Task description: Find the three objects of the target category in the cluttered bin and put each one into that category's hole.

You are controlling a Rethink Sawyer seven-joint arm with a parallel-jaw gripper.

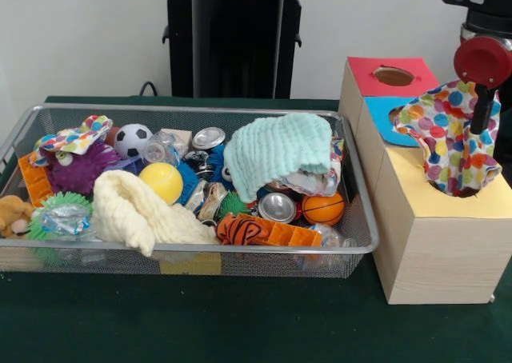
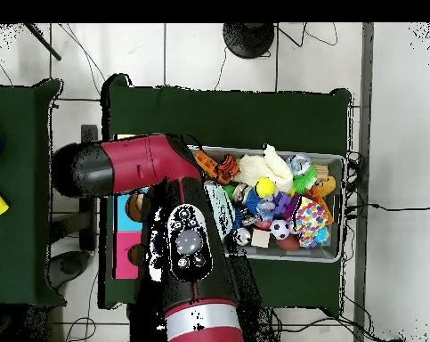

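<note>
The wire mesh bin [image 1: 192, 107] stands on the green table, full of clutter; it also shows in the overhead view [image 2: 336, 254]. My gripper [image 1: 478, 119] hangs over the yellow-topped box [image 1: 416, 189] at the right. It is shut on a polka-dot fabric piece [image 1: 444, 135], whose lower end dips into the hole [image 1: 462, 192]. The fabric hides most of the hole. A second polka-dot piece [image 1: 76, 139] lies at the bin's back left, also seen from overhead [image 2: 312, 216]. A polka-dot edge [image 1: 338, 151] peeks from under the mint cloth. In the overhead view the arm hides the yellow box.
The blue-topped box [image 1: 382, 117] and the red-topped box [image 1: 392, 77] stand behind the yellow one. In the bin lie a mint-green waffle cloth [image 1: 276, 151], a cream fluffy cloth [image 1: 136, 207], a yellow ball [image 1: 162, 181], a soccer ball [image 1: 132, 139], a basketball [image 1: 323, 208] and cans [image 1: 277, 207].
</note>
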